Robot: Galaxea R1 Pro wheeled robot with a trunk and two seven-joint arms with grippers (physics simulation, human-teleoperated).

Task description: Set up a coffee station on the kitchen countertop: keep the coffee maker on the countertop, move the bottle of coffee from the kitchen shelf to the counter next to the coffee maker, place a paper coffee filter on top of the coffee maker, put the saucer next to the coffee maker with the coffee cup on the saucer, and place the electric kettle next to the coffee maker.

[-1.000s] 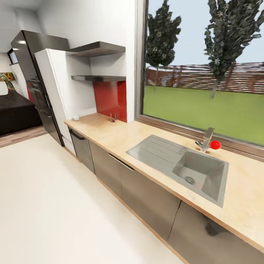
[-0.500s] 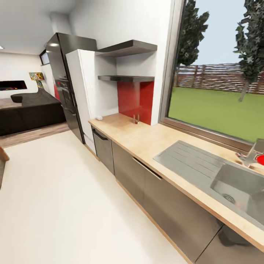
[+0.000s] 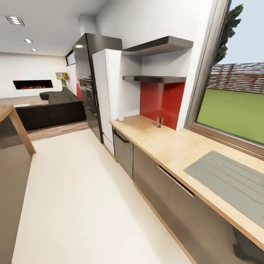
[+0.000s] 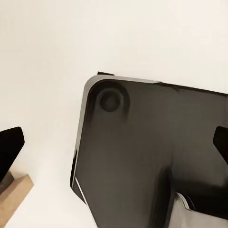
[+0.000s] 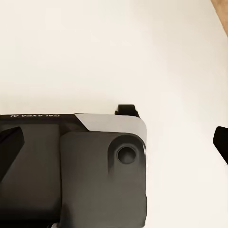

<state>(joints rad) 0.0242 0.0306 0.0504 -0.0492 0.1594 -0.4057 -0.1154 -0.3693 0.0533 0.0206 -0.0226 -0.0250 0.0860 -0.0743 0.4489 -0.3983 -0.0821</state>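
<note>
We see the countertop [image 3: 172,146] running along the window wall, with two dark shelves [image 3: 156,78] above its far end. Both wrist cameras look down at the robot's base [image 4: 142,156] over the pale floor [image 3: 84,205]; both jaws stand apart.

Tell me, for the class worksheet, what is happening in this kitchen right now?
Nothing is being handled. The robot is on its way through the kitchen, and its head view looks along the long pale beige countertop toward dark wall shelves and a red splashback. A steel sink drainboard sits at the near end. Both wrist views look down at the white floor and the robot's dark base, fingers apart and empty.
</note>
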